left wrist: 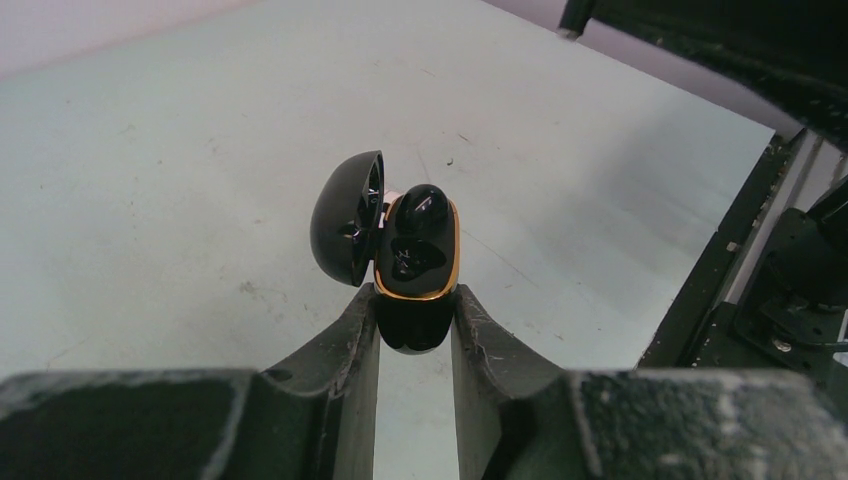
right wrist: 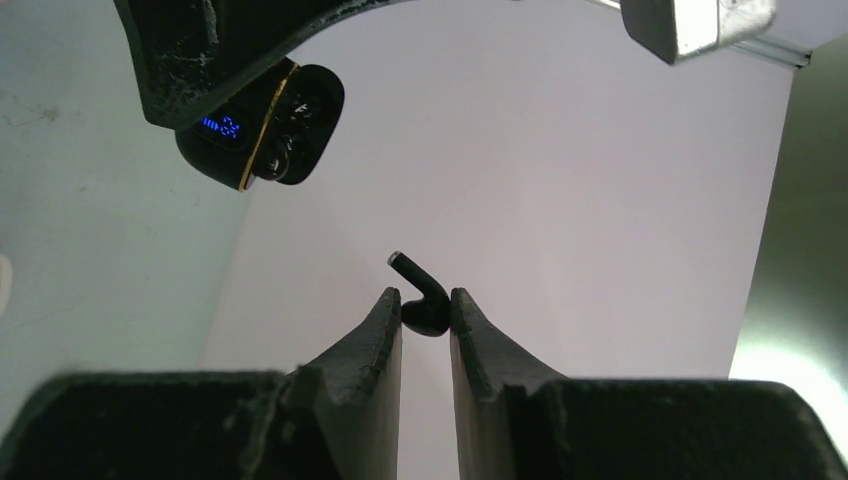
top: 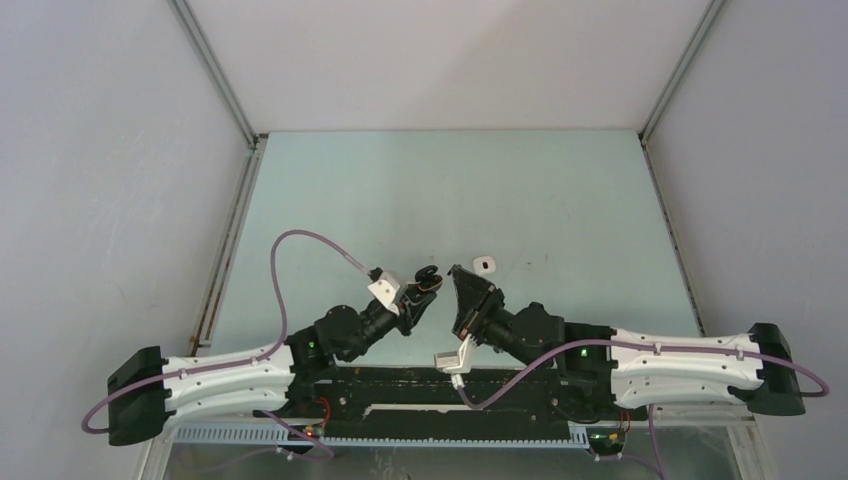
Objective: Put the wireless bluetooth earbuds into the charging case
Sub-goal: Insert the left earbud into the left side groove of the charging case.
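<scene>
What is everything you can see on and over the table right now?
charging case: one, black with a gold rim, lid open, held off the table in the left claw.
seated earbud: apparently one, black, in the open case; the other slot is hard to read.
held earbud: one, black, pinched in the right claw, stem pointing up towards the case.
white item: one, lying on the table beyond the right claw; too small to tell bud from case.
table: one, pale green.
left claw: one, black, shut on the case.
right claw: one, black, shut on the earbud.
arms: two, white and black, at the near edge.
</scene>
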`<state>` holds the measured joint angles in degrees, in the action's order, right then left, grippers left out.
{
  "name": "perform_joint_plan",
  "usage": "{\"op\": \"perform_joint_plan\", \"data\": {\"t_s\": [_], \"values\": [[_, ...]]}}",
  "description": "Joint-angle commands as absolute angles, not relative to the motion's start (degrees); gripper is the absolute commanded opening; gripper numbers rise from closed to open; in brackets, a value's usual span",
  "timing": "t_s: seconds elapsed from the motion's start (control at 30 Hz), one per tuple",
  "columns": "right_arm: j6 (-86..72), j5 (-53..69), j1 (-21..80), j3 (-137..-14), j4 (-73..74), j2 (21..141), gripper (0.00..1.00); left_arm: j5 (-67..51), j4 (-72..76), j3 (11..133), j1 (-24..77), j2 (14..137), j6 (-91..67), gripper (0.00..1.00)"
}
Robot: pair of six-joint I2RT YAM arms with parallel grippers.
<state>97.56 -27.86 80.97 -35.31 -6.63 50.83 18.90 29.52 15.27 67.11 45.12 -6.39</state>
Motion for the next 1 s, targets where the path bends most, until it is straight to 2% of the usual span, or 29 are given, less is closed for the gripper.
{"op": "perform_joint_plan", "data": {"t_s": [0.0, 0.97], "values": [[99.2, -28.0, 81.3, -35.4, -10.1, 51.9, 0.0, 16.2, 33.3, 17.8, 67.3, 45.6, -1.2, 0.0], [98.2, -28.6, 84.3, -35.4, -8.6, 58.2, 0.0, 8.3, 35.0, 16.5, 67.4, 45.4, 5.9, 0.0]]}}
